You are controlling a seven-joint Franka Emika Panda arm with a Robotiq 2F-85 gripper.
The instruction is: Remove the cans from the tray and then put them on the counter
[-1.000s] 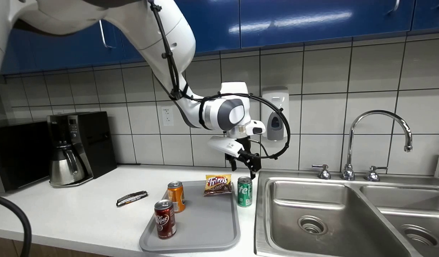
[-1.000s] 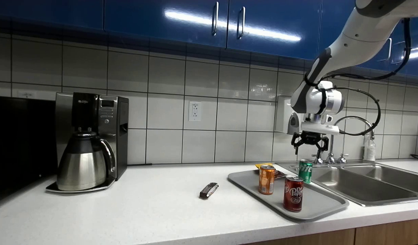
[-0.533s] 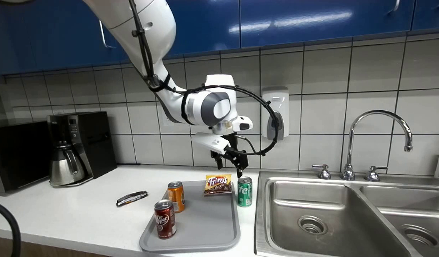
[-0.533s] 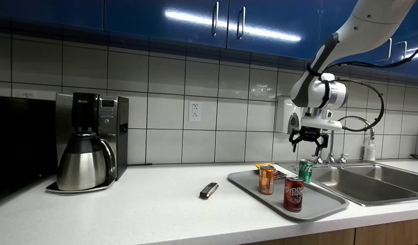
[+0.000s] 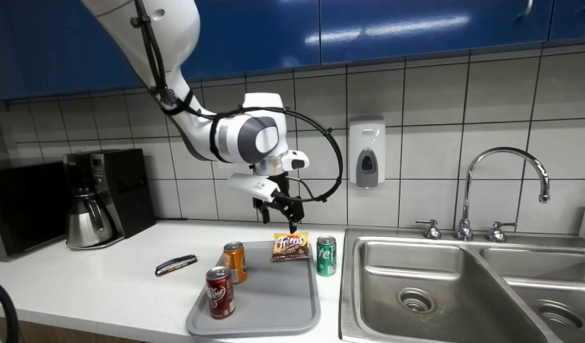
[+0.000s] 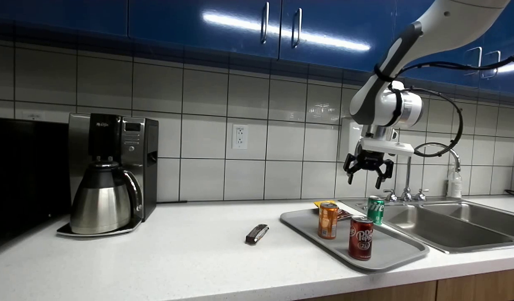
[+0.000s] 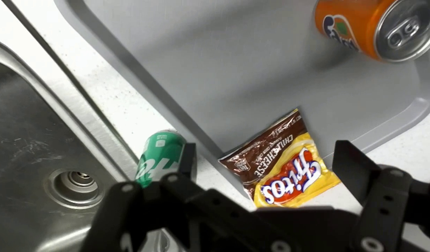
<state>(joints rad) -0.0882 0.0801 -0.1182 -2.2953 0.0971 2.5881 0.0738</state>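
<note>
The dark red can [image 5: 220,292] and the orange can [image 5: 235,262] stand upright on the grey tray [image 5: 278,300]. Both also show in an exterior view, the dark red can [image 6: 360,239] in front of the orange can [image 6: 327,220]. The green can [image 5: 326,257] stands upright on the counter [image 5: 130,286], between the tray and the sink. My gripper [image 5: 279,222] is open and empty, in the air above the tray's back end. In the wrist view the orange can [image 7: 354,24] is at upper right; the green can [image 7: 160,154] is partly behind a finger; the dark red can is out of view.
A Fritos packet [image 7: 284,168] lies at the tray's back edge, under the open fingers. The steel sink [image 5: 416,262] and faucet [image 5: 466,190] are beside the green can. A dark wrapped bar [image 6: 257,234] lies on the counter. A coffee maker [image 6: 114,175] stands farther along.
My open gripper has moved away from above the green can, along the counter away from the sink, to above the snack packet, rising slightly. The cans and tray have not moved.
</note>
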